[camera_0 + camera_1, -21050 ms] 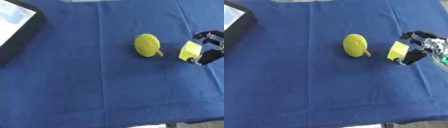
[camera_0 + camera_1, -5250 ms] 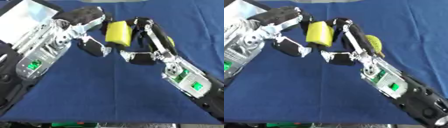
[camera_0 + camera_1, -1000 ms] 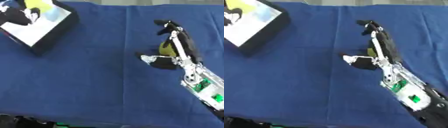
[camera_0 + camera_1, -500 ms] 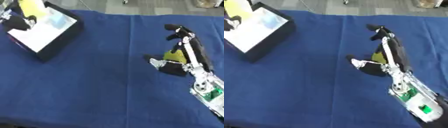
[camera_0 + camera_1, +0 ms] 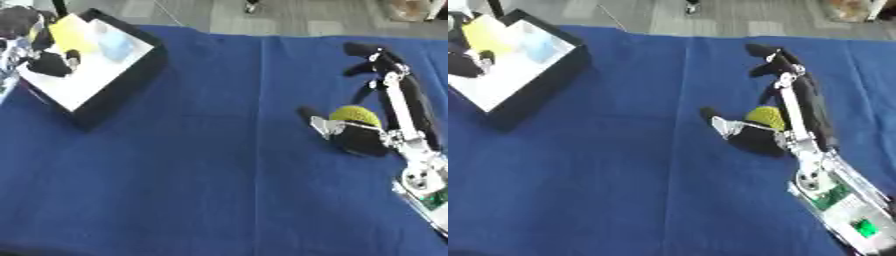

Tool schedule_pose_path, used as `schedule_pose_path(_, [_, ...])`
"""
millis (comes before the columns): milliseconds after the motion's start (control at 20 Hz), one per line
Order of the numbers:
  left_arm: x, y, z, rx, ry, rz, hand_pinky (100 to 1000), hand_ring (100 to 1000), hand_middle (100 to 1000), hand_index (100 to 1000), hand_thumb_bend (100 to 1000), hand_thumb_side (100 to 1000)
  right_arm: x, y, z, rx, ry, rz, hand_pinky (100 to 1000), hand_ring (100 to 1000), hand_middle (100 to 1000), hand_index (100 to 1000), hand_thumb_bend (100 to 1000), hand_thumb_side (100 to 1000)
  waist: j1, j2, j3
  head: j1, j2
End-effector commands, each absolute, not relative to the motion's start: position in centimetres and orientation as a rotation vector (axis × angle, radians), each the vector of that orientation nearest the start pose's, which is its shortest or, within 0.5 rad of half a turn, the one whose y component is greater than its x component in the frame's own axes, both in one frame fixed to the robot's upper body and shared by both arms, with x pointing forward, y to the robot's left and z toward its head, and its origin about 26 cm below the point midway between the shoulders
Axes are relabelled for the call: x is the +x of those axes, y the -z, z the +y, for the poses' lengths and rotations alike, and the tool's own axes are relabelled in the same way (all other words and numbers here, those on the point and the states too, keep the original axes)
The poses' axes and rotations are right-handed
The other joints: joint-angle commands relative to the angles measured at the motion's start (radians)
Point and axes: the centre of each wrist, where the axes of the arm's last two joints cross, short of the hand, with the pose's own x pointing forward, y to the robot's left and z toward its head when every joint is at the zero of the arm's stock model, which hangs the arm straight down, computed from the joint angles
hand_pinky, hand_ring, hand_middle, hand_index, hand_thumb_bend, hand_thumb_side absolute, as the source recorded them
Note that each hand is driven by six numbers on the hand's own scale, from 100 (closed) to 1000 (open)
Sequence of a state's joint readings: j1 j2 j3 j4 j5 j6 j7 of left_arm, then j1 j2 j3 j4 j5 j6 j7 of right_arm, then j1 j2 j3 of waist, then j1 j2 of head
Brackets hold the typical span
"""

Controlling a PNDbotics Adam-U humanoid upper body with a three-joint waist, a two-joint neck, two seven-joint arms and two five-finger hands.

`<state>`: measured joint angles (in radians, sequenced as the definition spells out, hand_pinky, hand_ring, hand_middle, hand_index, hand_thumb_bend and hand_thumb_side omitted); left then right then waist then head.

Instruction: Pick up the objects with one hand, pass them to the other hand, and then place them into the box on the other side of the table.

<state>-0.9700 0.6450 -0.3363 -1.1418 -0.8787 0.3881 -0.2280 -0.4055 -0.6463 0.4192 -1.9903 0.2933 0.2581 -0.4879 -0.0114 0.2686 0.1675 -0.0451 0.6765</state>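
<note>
A yellow block (image 5: 72, 34) hangs over the white inside of the black-rimmed box (image 5: 114, 95) at the far left, with my left hand (image 5: 48, 62) shut on it. A yellow-green bumpy ball (image 5: 354, 113) lies on the blue cloth at the right. My right hand (image 5: 360, 141) stands open right at the ball, fingers bent and pointing left, thumb out to the left. The thumb hides the ball's near side; I cannot tell whether it touches the ball.
A pale blue item (image 5: 114, 47) lies inside the box. The blue cloth (image 5: 201, 175) covers the whole table. Its far edge runs along the top, with grey floor beyond. My right forearm (image 5: 833, 195) crosses the lower right corner.
The camera has shifted, sliding the box rightward in the picture. My left hand has lowered the yellow block towards the box's inside. The right hand stays by the ball.
</note>
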Motion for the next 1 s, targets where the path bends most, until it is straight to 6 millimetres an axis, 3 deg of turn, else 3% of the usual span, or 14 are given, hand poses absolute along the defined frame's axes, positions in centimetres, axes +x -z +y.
schedule_pose_path(50, [45.8, -27.4, 29.4, 1.463, 1.016, -1.238, 814, 677, 498, 461, 100, 315, 29.3, -20.2, -21.2, -0.764, -0.572, -2.236, 394, 682, 785, 857, 630, 256, 0.002, -0.012, -0.003, 0.008, 0.008])
schedule_pose_path(250, [46.3, -26.8, 30.0, 1.477, 0.983, -1.217, 828, 708, 555, 575, 100, 323, 29.4, -20.3, -21.2, -0.76, -0.559, -2.249, 395, 681, 785, 855, 630, 254, 0.0, -0.006, -0.007, 0.018, 0.013])
schedule_pose_path(350, [46.4, -26.7, 30.1, 1.477, 0.972, -1.212, 857, 748, 616, 695, 104, 328, 29.4, -20.3, -21.1, -0.757, -0.556, -2.251, 395, 681, 785, 855, 630, 254, 0.0, -0.004, -0.008, 0.023, 0.014])
schedule_pose_path(500, [46.4, -26.6, 30.2, 1.492, 0.958, -1.212, 887, 808, 712, 849, 194, 354, 29.4, -20.3, -21.1, -0.757, -0.552, -2.251, 394, 680, 785, 854, 631, 255, -0.001, -0.003, -0.01, 0.026, 0.015])
schedule_pose_path(700, [46.5, -26.5, 30.4, 1.501, 0.953, -1.196, 919, 838, 737, 881, 366, 394, 29.4, -20.3, -21.1, -0.756, -0.549, -2.251, 395, 680, 785, 854, 631, 254, -0.001, -0.003, -0.009, 0.029, 0.016])
schedule_pose_path(1000, [46.5, -26.5, 30.5, 1.489, 0.97, -1.176, 925, 844, 741, 887, 453, 408, 29.4, -20.3, -21.2, -0.754, -0.55, -2.251, 396, 679, 785, 853, 633, 253, -0.001, -0.006, -0.006, 0.031, 0.02])
